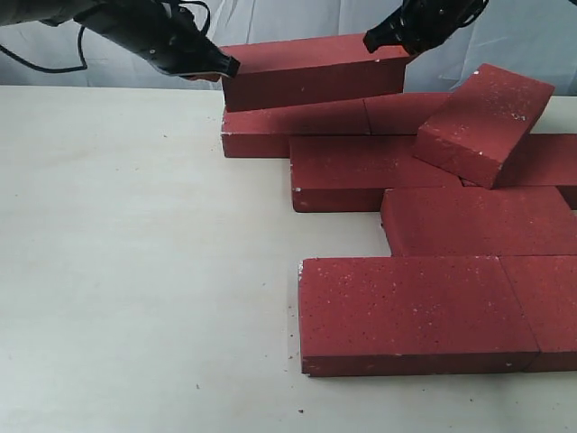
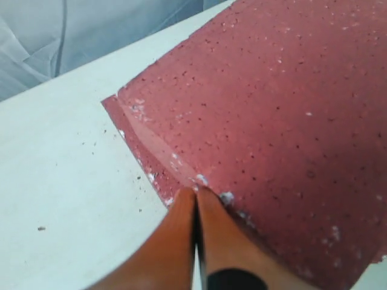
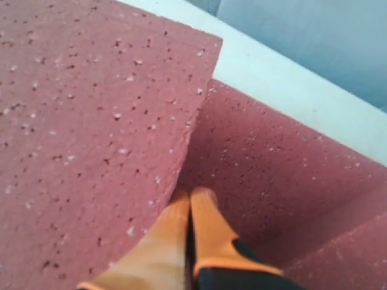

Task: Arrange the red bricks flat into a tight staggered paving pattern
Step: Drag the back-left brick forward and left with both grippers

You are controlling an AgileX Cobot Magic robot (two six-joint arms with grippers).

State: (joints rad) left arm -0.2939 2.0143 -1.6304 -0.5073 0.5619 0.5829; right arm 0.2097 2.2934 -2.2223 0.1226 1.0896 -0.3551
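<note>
Nearest, two bricks [image 1: 419, 311] lie flat, end to end, on the tabletop [image 1: 135, 271]. Behind them more rows lie flat, all but the first stepped leftward, and a tilted brick [image 1: 484, 122] leans across them on the right. Farthest, a brick [image 1: 311, 68] is held in the air over the back row. The left pincer [image 1: 230, 65] and right pincer [image 1: 371, 41], both clenched on nothing, meet its two ends.

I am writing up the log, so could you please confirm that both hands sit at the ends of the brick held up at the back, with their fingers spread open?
Not quite: the fingers are closed together, not spread. The wrist views show it for the left hand and the right hand. Both do sit at the ends of the brick held up at the back.
</note>
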